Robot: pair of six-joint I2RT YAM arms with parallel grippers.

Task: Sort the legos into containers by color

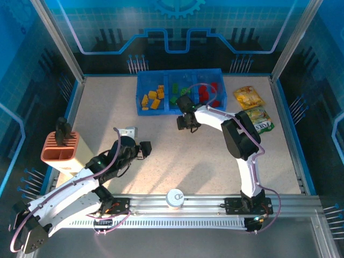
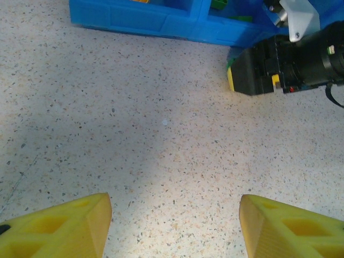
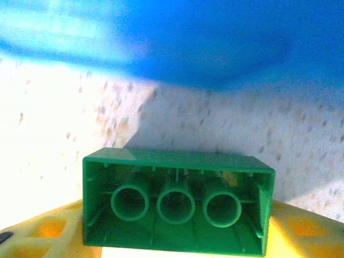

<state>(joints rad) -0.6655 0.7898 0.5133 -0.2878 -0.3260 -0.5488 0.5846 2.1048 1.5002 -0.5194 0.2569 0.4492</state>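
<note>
Right gripper (image 1: pixel 185 122) with a green eight-stud brick (image 3: pixel 175 202) between its yellow fingers (image 3: pixel 45 231). The brick lies crosswise, hollow underside and three inner tubes turned toward the wrist camera. Each short end sits against a finger, so the jaws read as clamped on it; how firm the hold is cannot be told.

Directly ahead of the fingertips stands the near wall of the blue three-compartment tray (image 1: pixel 161 112). Beyond that wall, in line with the gripper, are the sorted green bricks (image 1: pixel 181 94) of the middle compartment. The yellow-orange bricks (image 1: pixel 152 99) lie forward and to its left, the red bricks (image 1: pixel 207 90) forward and to its right.

The left gripper (image 1: pixel 144 149) is well behind and to the left of the right one, jaws apart and empty above bare speckled table (image 2: pixel 161 123).

Judged hazards:
- The fingers bear on smooth end faces only, so a quick lift or swing could let the brick pivot or slip out.
- The gripper is low and close to the tray wall, so a forward move without enough height could knock the brick loose or push the tray.
- The compartments adjoin, so a release off to either side would drop the green brick among red or yellow-orange ones.
</note>
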